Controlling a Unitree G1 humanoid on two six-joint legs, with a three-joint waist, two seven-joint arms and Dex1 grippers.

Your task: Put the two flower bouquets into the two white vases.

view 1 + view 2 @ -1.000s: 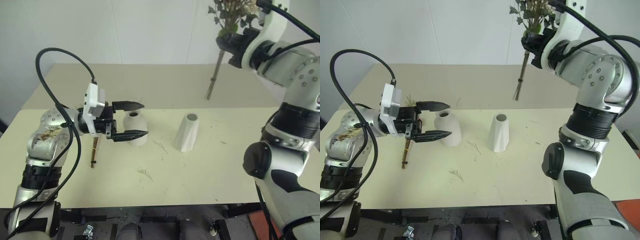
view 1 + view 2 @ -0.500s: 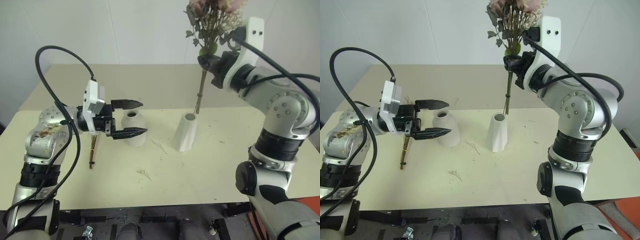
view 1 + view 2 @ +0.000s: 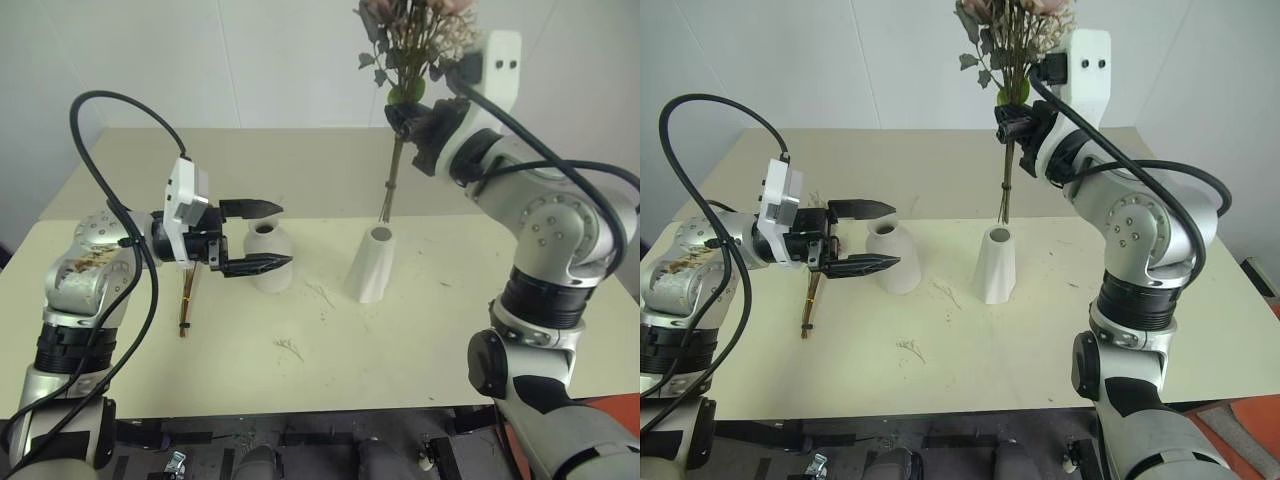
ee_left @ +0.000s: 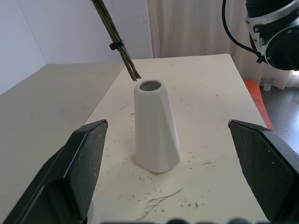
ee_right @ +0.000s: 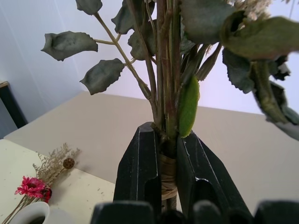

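Above the table point(image 3: 450, 330), rose bouquet point(image 3: 405, 60) hangs upright, stems down.

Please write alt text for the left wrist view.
A tapered white vase stands on the cream table, and the bouquet stems hang just above its mouth. The left gripper's black fingers stand open on both sides.

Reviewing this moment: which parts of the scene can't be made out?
- Rose bouquet: blooms cut off by the top edge, both eye views.
- Second bouquet: flower end hidden behind the left arm, eye views.
- Round vase: partly hidden by the left claw.
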